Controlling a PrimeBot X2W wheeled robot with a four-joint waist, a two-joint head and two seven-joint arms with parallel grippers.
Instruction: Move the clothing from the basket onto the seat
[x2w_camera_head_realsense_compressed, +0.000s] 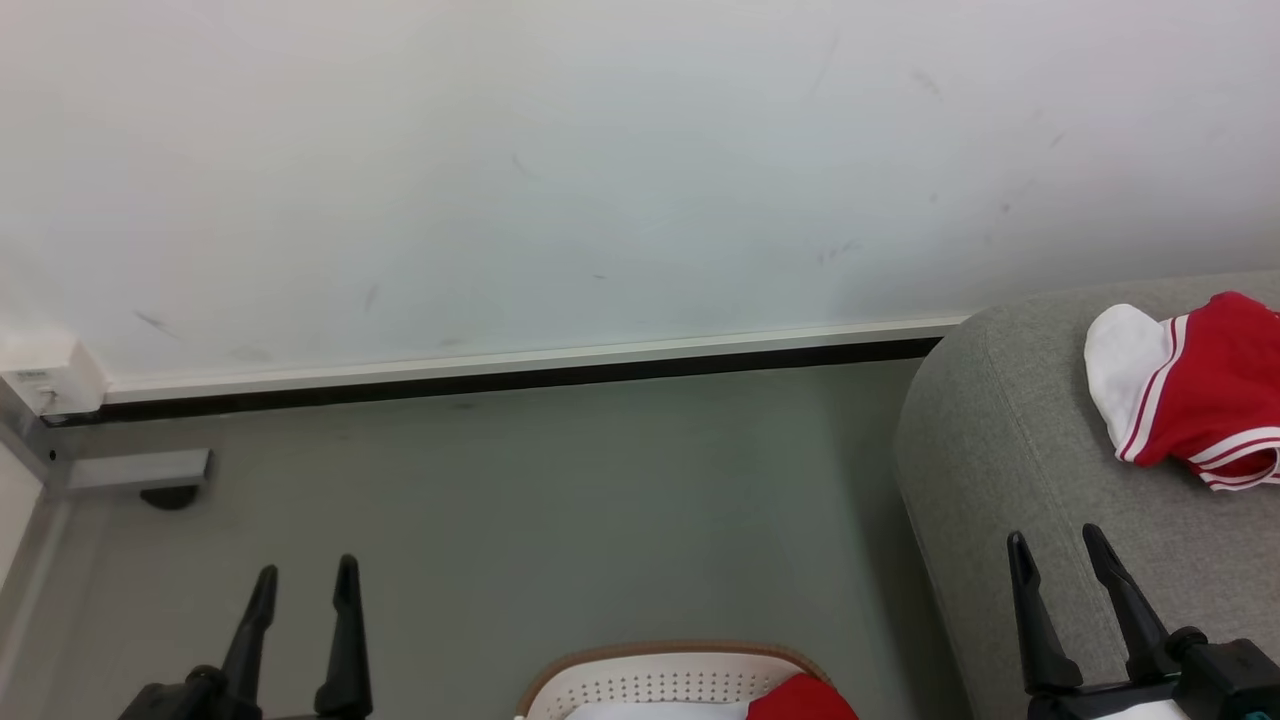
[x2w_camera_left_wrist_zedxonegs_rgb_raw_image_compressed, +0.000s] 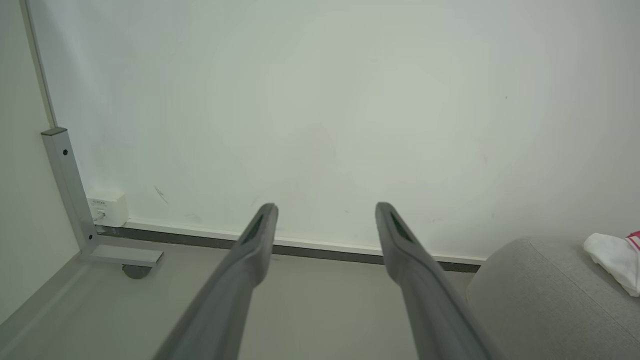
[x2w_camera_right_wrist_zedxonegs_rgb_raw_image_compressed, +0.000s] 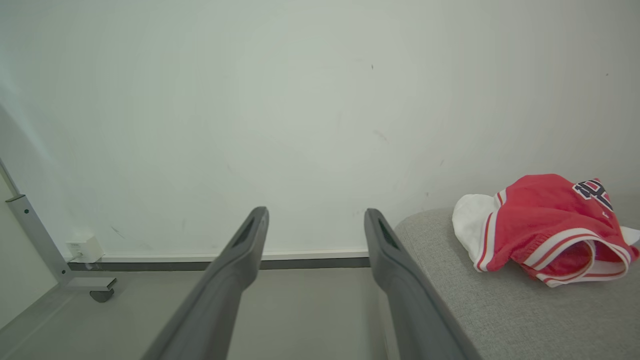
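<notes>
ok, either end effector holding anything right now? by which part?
Nothing held. Left end effector and right end effector are both open and empty. The red garment with white panels lies free on the light-grey fabric sofa.

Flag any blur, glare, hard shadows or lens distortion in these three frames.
Head view: soft even light, no glare, sofa casting only a faint shadow on the floor. Left wrist view: left gripper soft near the lens, wall dimmer toward the corners. Right wrist view: red-and-white garment sharp, right gripper slightly blurred low down.
</notes>
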